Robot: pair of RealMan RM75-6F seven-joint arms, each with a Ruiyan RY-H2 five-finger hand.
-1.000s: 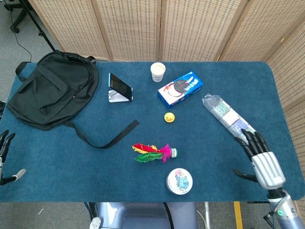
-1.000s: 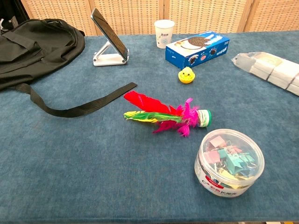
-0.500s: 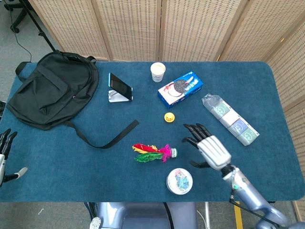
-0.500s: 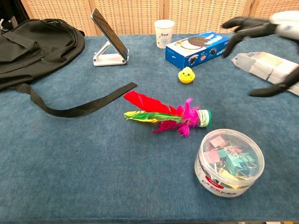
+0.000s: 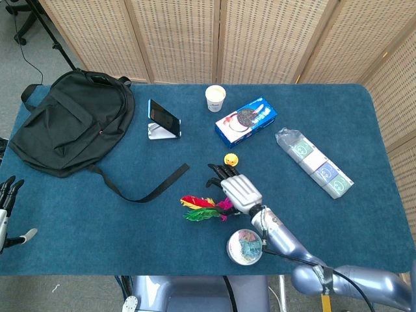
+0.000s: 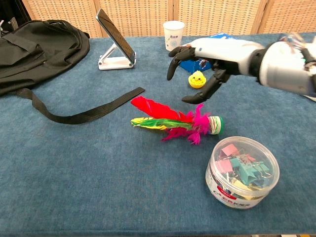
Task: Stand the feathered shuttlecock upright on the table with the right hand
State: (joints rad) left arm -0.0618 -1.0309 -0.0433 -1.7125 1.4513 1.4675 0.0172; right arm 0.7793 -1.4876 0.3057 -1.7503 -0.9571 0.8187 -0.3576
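The feathered shuttlecock point(image 6: 173, 121) lies on its side on the blue table, red, green and pink feathers pointing left, green-and-white base point(image 6: 216, 124) at the right. In the head view the shuttlecock point(image 5: 205, 208) sits just left of my right hand point(image 5: 237, 187). My right hand point(image 6: 210, 57) hovers above the shuttlecock, fingers spread and curved downward, holding nothing. My left hand point(image 5: 6, 208) shows at the head view's left edge, off the table, fingers apart and empty.
A round tub of binder clips point(image 6: 242, 172) stands just right of and in front of the shuttlecock. A small yellow chick toy point(image 6: 197, 79), a blue cookie box point(image 5: 246, 121), a paper cup point(image 6: 173, 35), a phone on a stand point(image 6: 114, 42), a black backpack point(image 5: 65, 123) with strap point(image 6: 84, 113) and a plastic-wrapped pack point(image 5: 315, 162) lie around.
My right hand has swept left from the table's right side to above the shuttlecock. The shuttlecock has not moved.
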